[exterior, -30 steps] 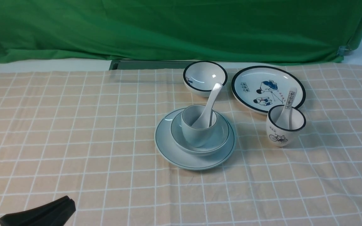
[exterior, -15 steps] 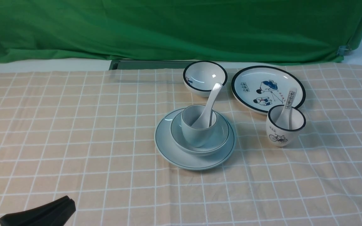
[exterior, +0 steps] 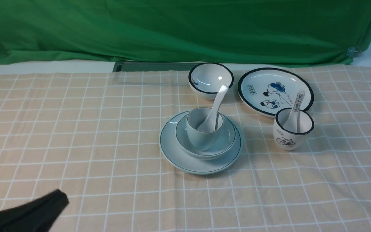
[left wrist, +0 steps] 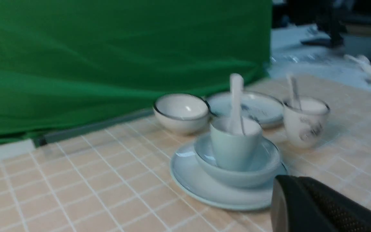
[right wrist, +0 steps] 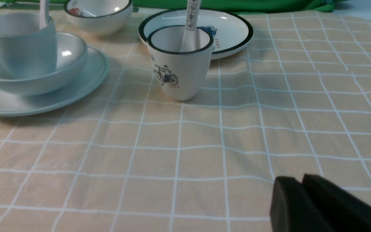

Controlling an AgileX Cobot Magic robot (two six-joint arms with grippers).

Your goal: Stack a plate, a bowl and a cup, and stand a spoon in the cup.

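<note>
The pale blue-green plate (exterior: 172, 151) lies mid-table with the wide pale bowl (exterior: 227, 141) in it. The plain cup (exterior: 198, 135) stands in the bowl. The plain white spoon (exterior: 217, 103) stands in the cup, leaning back right. The stack also shows in the left wrist view: plate (left wrist: 192, 180), bowl (left wrist: 262, 164), cup (left wrist: 233, 148), spoon (left wrist: 236, 96). It shows in the right wrist view too: plate (right wrist: 85, 83), bowl (right wrist: 69, 61), cup (right wrist: 21, 48). My left gripper (exterior: 60, 198) is shut and empty at the front left, far from the stack. My right gripper (right wrist: 296, 183) is shut and empty over bare cloth.
A black-rimmed white bowl (exterior: 209, 79) and a cartoon plate (exterior: 256, 77) stand behind the stack. A bicycle cup (exterior: 290, 137) holding a written spoon (exterior: 296, 103) stands right of it. A green cloth (exterior: 172, 29) hangs at the back edge.
My left gripper has shifted left and slightly up in the front view; its wrist view is blurred by motion. The stack and the other dishes have not moved.
</note>
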